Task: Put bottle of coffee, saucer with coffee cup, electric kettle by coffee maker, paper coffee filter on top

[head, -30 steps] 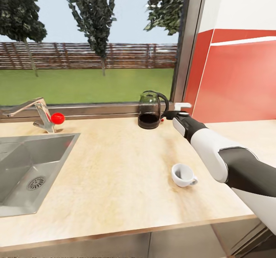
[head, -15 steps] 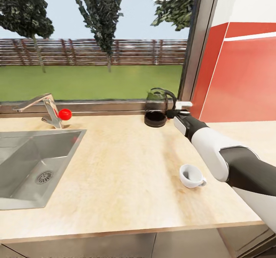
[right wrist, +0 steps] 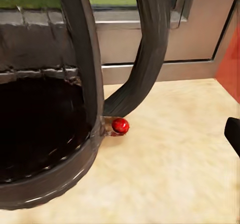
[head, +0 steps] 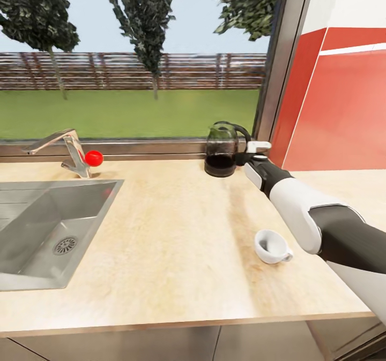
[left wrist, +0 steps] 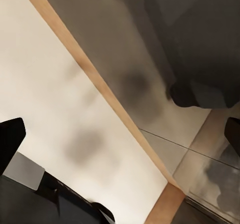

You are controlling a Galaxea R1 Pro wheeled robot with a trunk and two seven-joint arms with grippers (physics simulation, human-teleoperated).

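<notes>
Head view: The electric kettle [head: 221, 156] stands upright on the kitchen countertop [head: 161, 232], at the back edge against the window frame. The right arm reaches forward across the counter, and the right gripper [head: 247, 156] sits at the kettle's loop handle. Contact and finger spacing cannot be determined from this angle. The coffee cup [head: 272, 246] rests on the countertop near the front, just beside the right forearm and well apart from the kettle. A steel sink [head: 48, 227] is set into the counter on the left, with a faucet [head: 64, 149] carrying a red knob behind it. A red wall panel [head: 343, 109] rises at the right.

Left wrist view: The image is blurred. A pale surface with a tan edge [left wrist: 100, 84] crosses the frame beside dark grey fronts. The state of the left hand cannot be determined.

Right wrist view: The kettle's dark glass body and loop handle are very close, with the red dot [right wrist: 120, 125] at the handle's foot. One dark fingertip [right wrist: 233, 134] shows at the frame edge, clear of the handle. Whether the hand is released or clenched cannot be determined.
</notes>
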